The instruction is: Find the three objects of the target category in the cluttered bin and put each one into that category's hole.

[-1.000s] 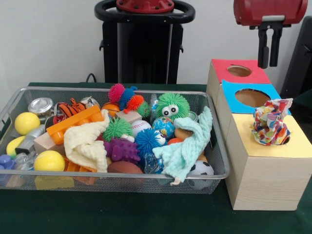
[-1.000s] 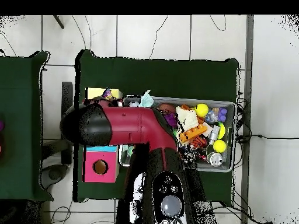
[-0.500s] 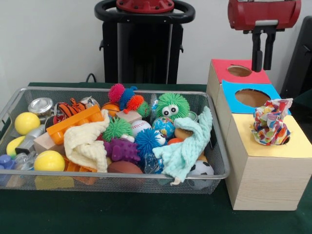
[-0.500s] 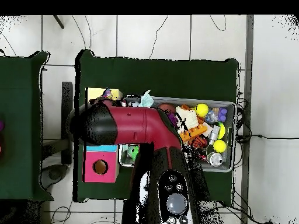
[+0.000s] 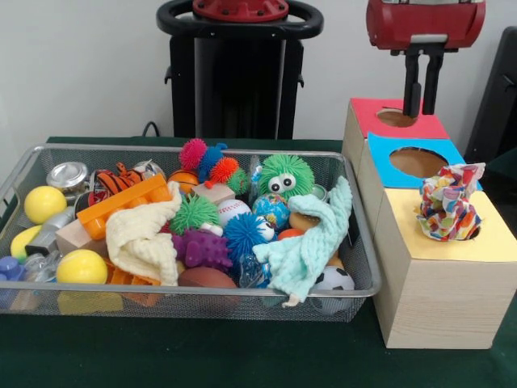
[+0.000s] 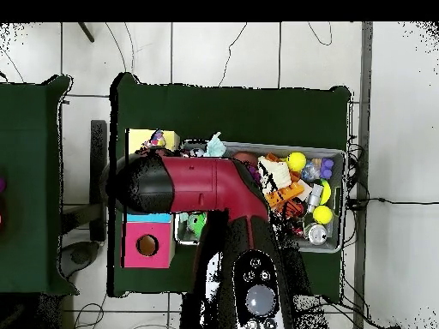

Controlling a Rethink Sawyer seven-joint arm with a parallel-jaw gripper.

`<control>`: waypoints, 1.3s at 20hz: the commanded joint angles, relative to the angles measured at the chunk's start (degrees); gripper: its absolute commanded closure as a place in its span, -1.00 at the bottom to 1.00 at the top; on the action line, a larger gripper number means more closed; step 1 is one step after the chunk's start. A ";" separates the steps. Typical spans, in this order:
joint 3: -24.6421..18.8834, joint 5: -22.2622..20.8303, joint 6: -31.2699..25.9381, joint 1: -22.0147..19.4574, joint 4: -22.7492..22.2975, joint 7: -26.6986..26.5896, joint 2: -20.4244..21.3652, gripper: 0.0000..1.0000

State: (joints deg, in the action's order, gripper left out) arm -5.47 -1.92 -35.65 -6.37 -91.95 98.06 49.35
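Note:
A multicoloured cloth [image 5: 447, 202] stands bunched in the hole of the yellow-topped box [image 5: 493, 234], most of it sticking out. In the wire bin [image 5: 16, 174], a mint cloth [image 5: 311, 242] hangs over the front rim and a cream cloth [image 5: 145, 238] lies at the front left among the toys. My gripper [image 5: 422, 111] hangs high over the red-topped box [image 5: 371, 113], closed, with nothing between its fingers. In the overhead view the arm [image 6: 197, 184] hides the gripper.
A blue-topped box [image 5: 380, 153] with a round hole sits between the red and yellow ones. The bin holds spiky balls, yellow balls, an orange block, a tin and other toys. The overhead view shows the red box [image 6: 133, 248] and the bin [image 6: 341, 154].
The gripper has moved left in the front view and slightly downward, further over the red box. The cloths have not moved.

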 commanded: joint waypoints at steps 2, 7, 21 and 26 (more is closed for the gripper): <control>5.12 3.99 -1.98 2.58 -4.37 19.76 -1.75 1.00; 9.25 8.21 -2.26 5.11 -4.31 26.04 -2.99 1.00; 14.50 15.71 -0.26 7.63 -5.26 36.00 -4.48 1.00; 16.50 17.34 0.36 9.27 -5.55 40.66 -4.91 1.00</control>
State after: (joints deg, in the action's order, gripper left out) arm 9.04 12.33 -35.65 1.93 -92.41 120.88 46.63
